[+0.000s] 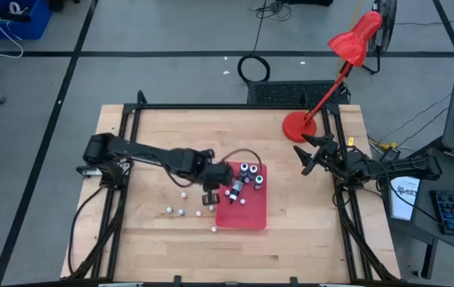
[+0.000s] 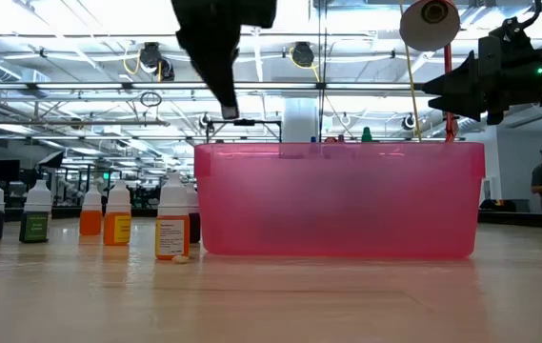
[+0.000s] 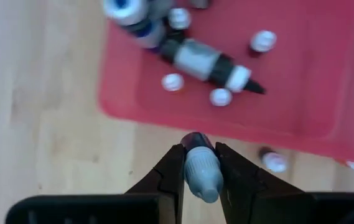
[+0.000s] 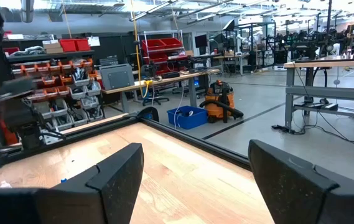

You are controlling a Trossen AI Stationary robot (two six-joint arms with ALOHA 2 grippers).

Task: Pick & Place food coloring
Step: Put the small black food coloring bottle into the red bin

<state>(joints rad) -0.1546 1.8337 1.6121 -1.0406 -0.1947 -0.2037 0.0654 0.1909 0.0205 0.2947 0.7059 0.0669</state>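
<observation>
The flat red tray [image 1: 246, 214] lies mid-table and holds several small food coloring bottles [image 1: 248, 174]; one lies on its side [image 3: 204, 59]. More white-capped bottles [image 1: 180, 212] stand on the wood to the tray's left and show in the low view [image 2: 116, 215]. My left gripper [image 1: 211, 195] is over the table just beside the tray's left edge and is shut on one small bottle [image 3: 201, 171]. My right gripper [image 1: 305, 156] hangs open and empty near the table's right edge, by the lamp base. My left gripper pinches the small bottle between its two fingers [image 3: 170, 171], at the greyish cap end [image 3: 203, 180]. The fingers come from above, pointing down. The bottle's darker body [image 3: 195, 140] sticks out past the fingertips, above the wood next to the tray's edge.
A red desk lamp [image 1: 298, 125] stands at the far right of the table, its head reaching beyond the far edge. In the low view the tray's wall [image 2: 337, 200] rises in front of the camera. The table frame's black rails run along the edges.
</observation>
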